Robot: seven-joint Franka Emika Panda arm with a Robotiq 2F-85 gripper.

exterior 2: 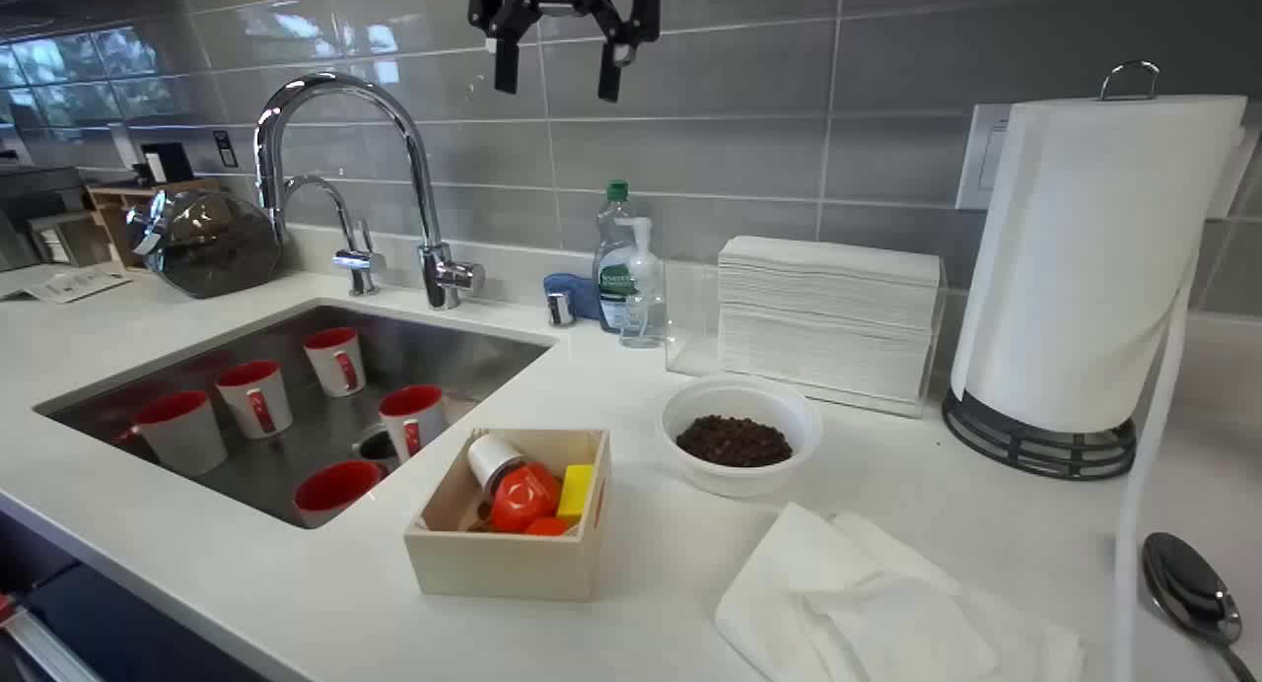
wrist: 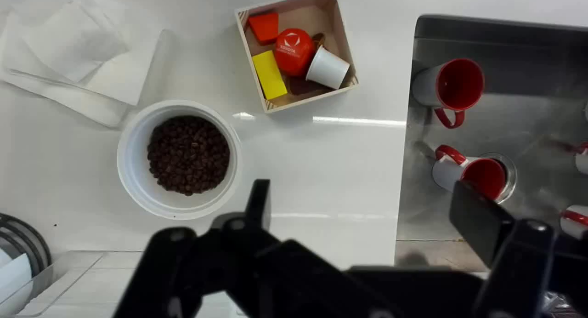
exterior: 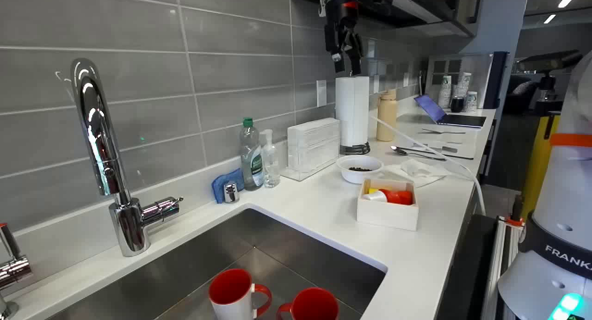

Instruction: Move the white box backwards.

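Hanging spread, the fingers (exterior 2: pixel 506 67) are higher than the white box (exterior 2: pixel 505 567).

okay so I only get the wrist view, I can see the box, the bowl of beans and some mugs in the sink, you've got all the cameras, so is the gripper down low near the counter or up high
Observer: Up high: in both exterior views the gripper hangs well above the counter.
Operator: And is the box right at the counter edge away from the wall?
Observer: No, in both exterior views a strip of counter lies between it and that edge.
Operator: What stands near the wall, out of my picture?
Observer: In both exterior views, a green-capped bottle stands upright there, next to a clear pump bottle.
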